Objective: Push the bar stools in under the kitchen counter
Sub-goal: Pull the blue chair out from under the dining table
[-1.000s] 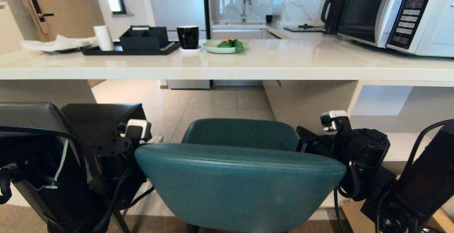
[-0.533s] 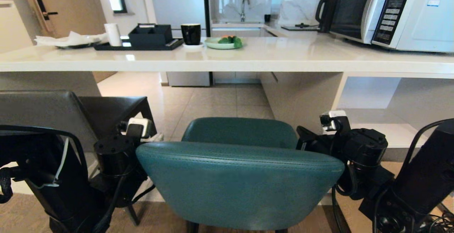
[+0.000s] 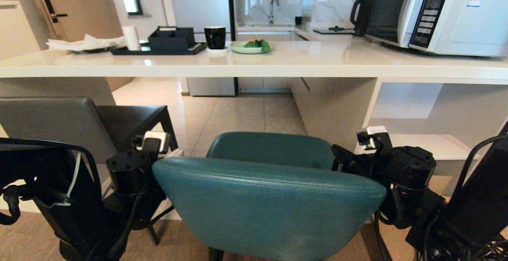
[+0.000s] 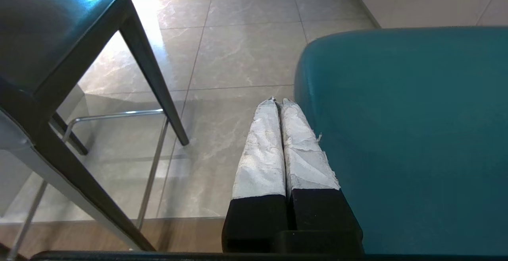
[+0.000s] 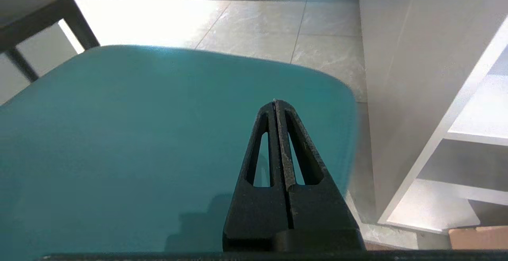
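The teal bar stool (image 3: 266,205) stands right in front of me, its curved back nearest and its seat (image 3: 270,147) pointing at the kitchen counter (image 3: 317,64). The dark grey bar stool (image 3: 59,122) stands to its left, seat toward the counter. My left gripper (image 4: 278,101) is shut and empty, lying close along the left edge of the teal seat (image 4: 397,134); contact is unclear. My right gripper (image 5: 275,102) is shut and empty over the right part of the teal seat (image 5: 139,134). Both arms (image 3: 131,173) (image 3: 408,169) flank the teal back.
On the counter stand a microwave (image 3: 436,14), kettle (image 3: 361,10), black mug (image 3: 214,37), green plate (image 3: 250,47) and black tray (image 3: 158,48). White shelf cubbies (image 3: 416,142) sit under the counter's right end. The grey stool's leg (image 4: 152,78) is near my left gripper. Tiled floor lies under the counter.
The whole head view has shifted: the counter, its things and the grey stool look smaller and farther. The teal stool keeps its place between my arms. Both grippers stay shut.
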